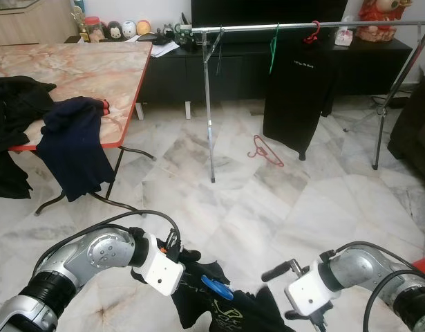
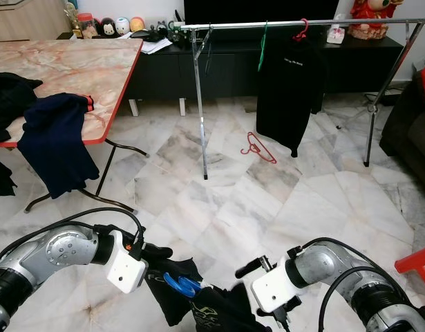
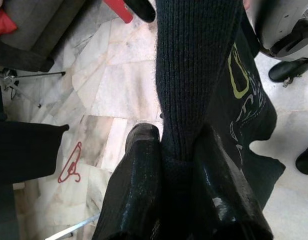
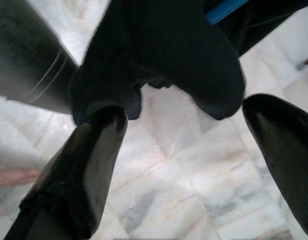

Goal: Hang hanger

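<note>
Layout. The left gripper (image 3: 176,165) has a fold of the garment (image 1: 226,311) pinched between its fingers (image 3: 138,190); the cloth runs on past the fingertips. The right gripper (image 4: 186,150) stands with fingers apart, just below the garment's hanging edge. Beyond both grippers, a fallen hanger (image 1: 266,150) lies on the floor (image 1: 281,200) under the rail (image 1: 295,28). A table (image 1: 74,69) stands to the left.

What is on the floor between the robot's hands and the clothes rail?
Mostly bare marble floor. One red hanger lies under the clothes rail, seen in both eye views, far from the left gripper.
</note>
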Tool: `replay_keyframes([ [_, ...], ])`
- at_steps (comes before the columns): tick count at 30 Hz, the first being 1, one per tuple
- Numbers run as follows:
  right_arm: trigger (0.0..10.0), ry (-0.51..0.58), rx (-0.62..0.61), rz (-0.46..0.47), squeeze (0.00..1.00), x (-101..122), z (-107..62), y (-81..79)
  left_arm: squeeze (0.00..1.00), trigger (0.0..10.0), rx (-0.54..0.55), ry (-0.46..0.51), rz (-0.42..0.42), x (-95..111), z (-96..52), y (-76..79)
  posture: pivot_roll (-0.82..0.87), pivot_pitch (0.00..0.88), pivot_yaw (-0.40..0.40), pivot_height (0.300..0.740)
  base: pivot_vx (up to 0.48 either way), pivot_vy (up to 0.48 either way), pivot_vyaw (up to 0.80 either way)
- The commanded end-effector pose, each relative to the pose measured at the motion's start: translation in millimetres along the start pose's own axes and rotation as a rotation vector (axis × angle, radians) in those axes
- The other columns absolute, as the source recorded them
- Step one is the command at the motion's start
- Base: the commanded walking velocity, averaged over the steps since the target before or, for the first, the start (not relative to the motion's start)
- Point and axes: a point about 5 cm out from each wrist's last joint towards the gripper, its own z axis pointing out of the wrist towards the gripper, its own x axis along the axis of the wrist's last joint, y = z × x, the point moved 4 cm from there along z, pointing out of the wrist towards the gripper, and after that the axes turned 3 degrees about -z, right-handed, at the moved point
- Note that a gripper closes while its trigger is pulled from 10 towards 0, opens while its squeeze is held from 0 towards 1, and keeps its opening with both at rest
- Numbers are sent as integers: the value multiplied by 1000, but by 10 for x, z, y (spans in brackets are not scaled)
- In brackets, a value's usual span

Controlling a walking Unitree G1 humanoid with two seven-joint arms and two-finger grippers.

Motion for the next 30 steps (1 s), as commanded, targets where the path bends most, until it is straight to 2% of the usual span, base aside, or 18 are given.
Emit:
replay_keyframes([
  [1, 10000, -20, 15, -28, 0, -30, -20, -4, 0, 10000, 30, 6, 16, 18, -24, -103, -53, 27, 3, 740, 0, 0, 0],
  [7, 10000, -69, 68, -74, 0, -90, 56, -105, 0, 10000, 31, 2, 19, 15, -22, -113, -52, 28, 6, 740, 0, 0, 0],
  [9, 10000, -92, 55, -123, 0, -104, 85, -83, 0, 10000, 32, 5, 23, 27, -19, -127, -47, 30, 5, 740, 0, 0, 0],
  [12, 10000, -81, 29, -123, 0, -80, 109, -34, 0, 10000, 34, 9, 26, 38, -19, -140, -46, 30, 6, 740, 0, 0, 0],
  [16, 10000, -87, 59, -145, 0, -76, 150, -66, 0, 10000, 31, 11, 30, 50, -17, -149, -43, 30, 6, 740, 0, 0, 0],
  [21, 10000, -75, -11, -160, 0, -36, 195, 34, 0, 10000, 36, 14, 33, 66, -20, -177, -42, 32, 7, 740, 0, 0, 0],
  [25, 10000, -86, 14, -173, 0, -40, 273, -35, 0, 10000, 36, 16, 30, 68, 8, -170, -44, 32, 7, 740, 0, 0, 0],
  [30, 10000, -69, -9, -171, 0, 3, 334, -19, 0, 10000, 43, 25, 29, 93, 25, -196, -42, 33, 6, 740, 0, 0, 0],
])
